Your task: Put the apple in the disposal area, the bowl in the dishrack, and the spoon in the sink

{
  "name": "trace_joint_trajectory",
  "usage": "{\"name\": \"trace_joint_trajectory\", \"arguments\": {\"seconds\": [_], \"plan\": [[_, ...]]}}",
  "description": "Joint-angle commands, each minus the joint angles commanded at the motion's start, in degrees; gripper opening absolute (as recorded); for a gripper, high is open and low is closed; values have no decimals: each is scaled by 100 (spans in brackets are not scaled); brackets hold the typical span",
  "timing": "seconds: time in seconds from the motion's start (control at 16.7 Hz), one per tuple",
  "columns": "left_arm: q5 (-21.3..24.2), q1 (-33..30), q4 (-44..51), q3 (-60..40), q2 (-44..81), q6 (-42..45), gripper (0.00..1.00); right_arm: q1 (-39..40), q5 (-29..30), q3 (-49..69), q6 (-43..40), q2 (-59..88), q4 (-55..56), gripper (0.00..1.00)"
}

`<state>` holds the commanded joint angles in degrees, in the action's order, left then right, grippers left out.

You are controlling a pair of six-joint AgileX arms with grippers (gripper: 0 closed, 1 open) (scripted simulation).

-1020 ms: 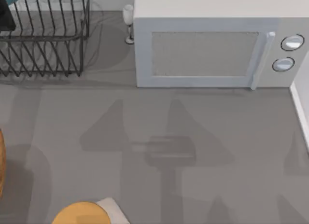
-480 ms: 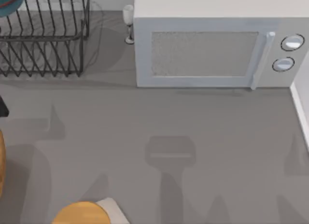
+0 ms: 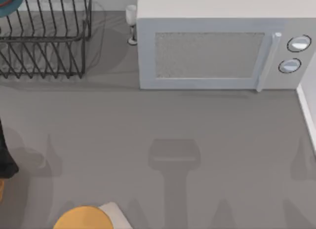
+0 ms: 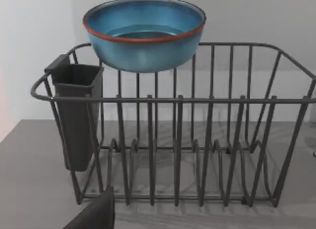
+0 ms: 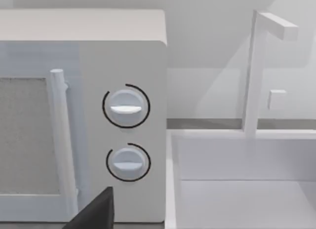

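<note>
The bowl (image 4: 143, 34) sits atop the dishrack (image 4: 177, 150): rigid, smooth, likely slippery; grasp its rim. I cannot tell my left gripper's (image 4: 94, 215) opening.

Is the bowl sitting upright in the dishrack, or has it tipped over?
Upright. The bowl rests on the dishrack at its back top rail, its opening facing up and its rim level.

My top camera looks down at a slant on the counter (image 3: 148, 120); my left wrist camera faces the dishrack (image 4: 197, 140) closely, my right the microwave (image 5: 123, 91), both shared with it.
</note>
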<state>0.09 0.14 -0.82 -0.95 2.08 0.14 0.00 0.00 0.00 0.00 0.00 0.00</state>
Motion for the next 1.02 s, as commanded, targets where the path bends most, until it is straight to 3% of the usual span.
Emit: {"name": "trace_joint_trajectory", "arguments": {"seconds": [0.6, 0.84, 1.02], "plan": [[-9, -15, 82, 95, -208, -14, 100, -47, 6, 88, -171, 112, -84, 100], [-9, -15, 82, 95, -208, -14, 100, -298, 16, 571, -1226, 772, -586, 100], [-9, -15, 82, 95, -208, -14, 100, -581, 9, 1100, -2666, 1594, -1220, 100]]}}
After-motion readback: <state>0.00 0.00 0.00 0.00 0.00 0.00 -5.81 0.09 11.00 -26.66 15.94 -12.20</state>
